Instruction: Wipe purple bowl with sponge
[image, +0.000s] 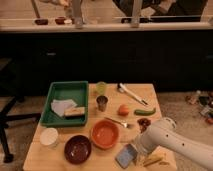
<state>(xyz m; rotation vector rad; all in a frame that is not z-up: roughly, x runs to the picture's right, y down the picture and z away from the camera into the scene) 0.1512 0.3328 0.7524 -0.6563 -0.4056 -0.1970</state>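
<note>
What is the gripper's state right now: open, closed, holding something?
Gripper: low at the front right of the table, by the sponge, right of the orange bowl; open, closed or holding cannot be told.

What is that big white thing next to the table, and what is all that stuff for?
That white tube is a robot's arm. The one picture looks down on a wooden table from in front. At the arm's tip is its gripper, low at the near edge, right beside a blue-grey sponge. I can't tell if it holds the sponge. Nearby sit a dark purple bowl, an orange bowl, a metal cup and a green tray. The sponge is for wiping the purple bowl.
</note>
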